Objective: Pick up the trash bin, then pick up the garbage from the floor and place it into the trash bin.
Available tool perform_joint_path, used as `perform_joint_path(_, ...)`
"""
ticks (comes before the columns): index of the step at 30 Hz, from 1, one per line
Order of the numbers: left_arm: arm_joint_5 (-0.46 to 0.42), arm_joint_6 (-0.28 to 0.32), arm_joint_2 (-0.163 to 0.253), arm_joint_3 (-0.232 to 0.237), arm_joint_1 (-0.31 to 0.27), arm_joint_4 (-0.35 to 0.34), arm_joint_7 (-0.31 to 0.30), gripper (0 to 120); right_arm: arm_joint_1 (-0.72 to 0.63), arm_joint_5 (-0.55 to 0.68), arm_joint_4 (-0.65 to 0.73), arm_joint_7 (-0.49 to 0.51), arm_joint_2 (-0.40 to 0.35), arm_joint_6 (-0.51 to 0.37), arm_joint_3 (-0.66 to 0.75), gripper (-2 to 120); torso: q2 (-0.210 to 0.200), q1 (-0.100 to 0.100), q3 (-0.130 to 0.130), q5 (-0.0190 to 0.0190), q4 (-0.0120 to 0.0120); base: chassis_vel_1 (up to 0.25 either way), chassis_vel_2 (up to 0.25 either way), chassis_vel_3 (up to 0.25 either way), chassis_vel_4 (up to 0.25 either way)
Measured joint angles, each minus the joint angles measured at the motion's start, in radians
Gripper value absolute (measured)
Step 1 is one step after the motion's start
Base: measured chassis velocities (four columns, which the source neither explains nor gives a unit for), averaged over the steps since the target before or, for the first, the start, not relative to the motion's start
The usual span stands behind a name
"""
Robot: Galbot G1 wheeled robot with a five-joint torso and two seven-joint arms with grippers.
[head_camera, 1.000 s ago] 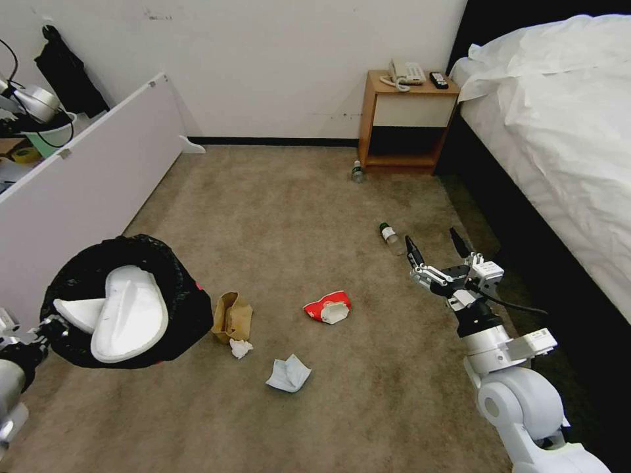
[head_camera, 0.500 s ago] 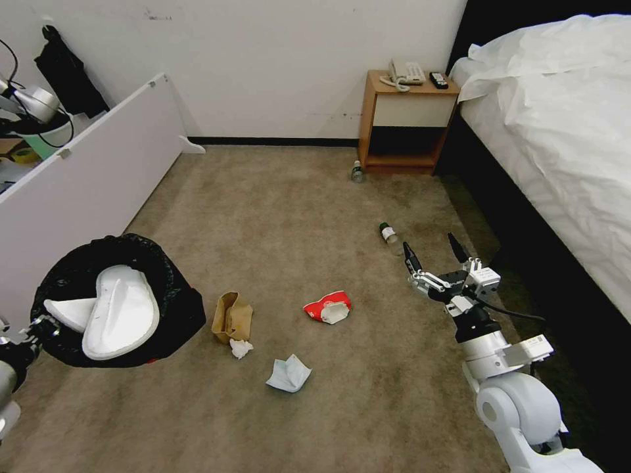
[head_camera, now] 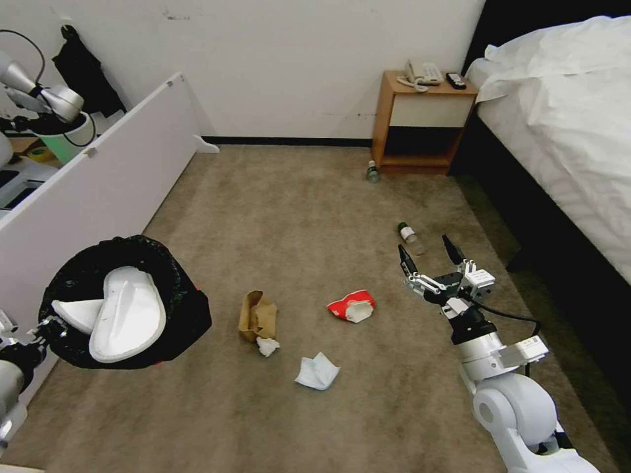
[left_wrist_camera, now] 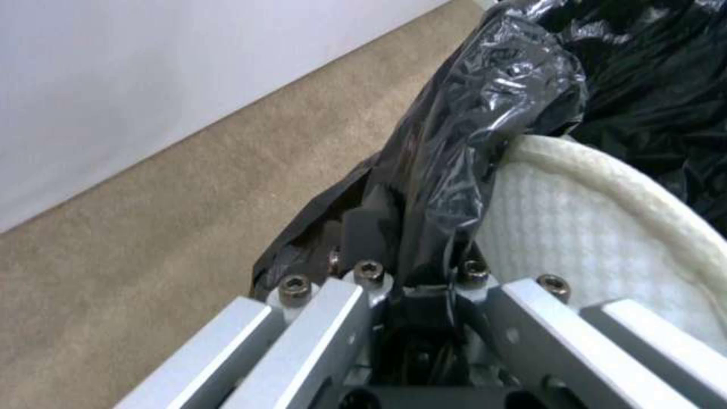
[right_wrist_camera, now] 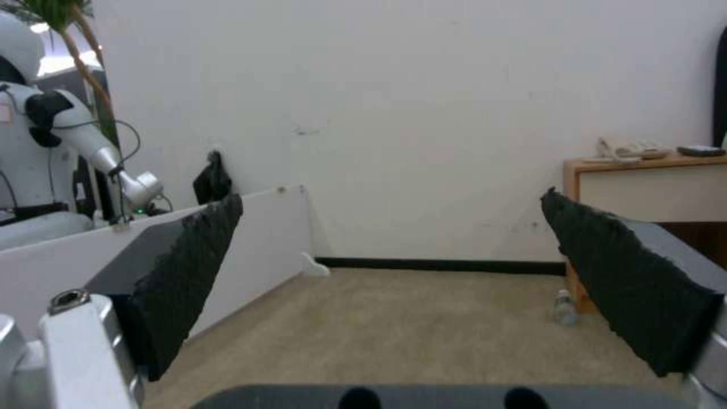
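The trash bin (head_camera: 181, 295), lined with a black bag, hangs tilted at the left above the floor (head_camera: 289, 217), with my left gripper (head_camera: 47, 326) shut on its rim. In the left wrist view the left gripper (left_wrist_camera: 413, 271) pinches the bin's bag (left_wrist_camera: 485, 102) beside a white slipper (left_wrist_camera: 583, 227). Two white slippers (head_camera: 128, 315) lie inside the bin. Garbage on the carpet: a brown paper bag (head_camera: 256, 315), crumpled paper (head_camera: 267, 346), a red-white wrapper (head_camera: 351, 307), a white tissue (head_camera: 317, 372) and a bottle (head_camera: 411, 238). My right gripper (head_camera: 430, 257) hovers open high above the floor; the right gripper (right_wrist_camera: 409, 278) holds nothing.
A bed (head_camera: 565, 131) runs along the right side. A wooden nightstand (head_camera: 424, 121) stands at the back wall with another bottle (head_camera: 373, 172) at its foot. A white panel (head_camera: 98, 190) walls off the left, with another robot's arm (head_camera: 39, 92) behind it.
The whole picture has shifted right, so the camera has turned left. The right gripper has drawn slightly back and down, still open. The bin stays held.
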Motion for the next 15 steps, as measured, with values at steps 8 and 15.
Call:
perform_joint_path(8,0.0,0.0,-0.002,0.007,0.001,-0.002,0.002,1,0.001,0.004,-0.003,-0.001,-0.001,0.0,-0.003,100,0.0,0.0,0.0,0.0001,-0.0001,0.034,0.045,-0.022,-0.047)
perform_joint_path(15,0.004,0.0,-0.005,0.026,0.003,-0.009,0.003,1,0.003,0.013,-0.005,-0.001,0.001,0.002,-0.011,100,0.0,0.0,0.0,-0.0001,0.0,0.066,0.067,-0.075,-0.074)
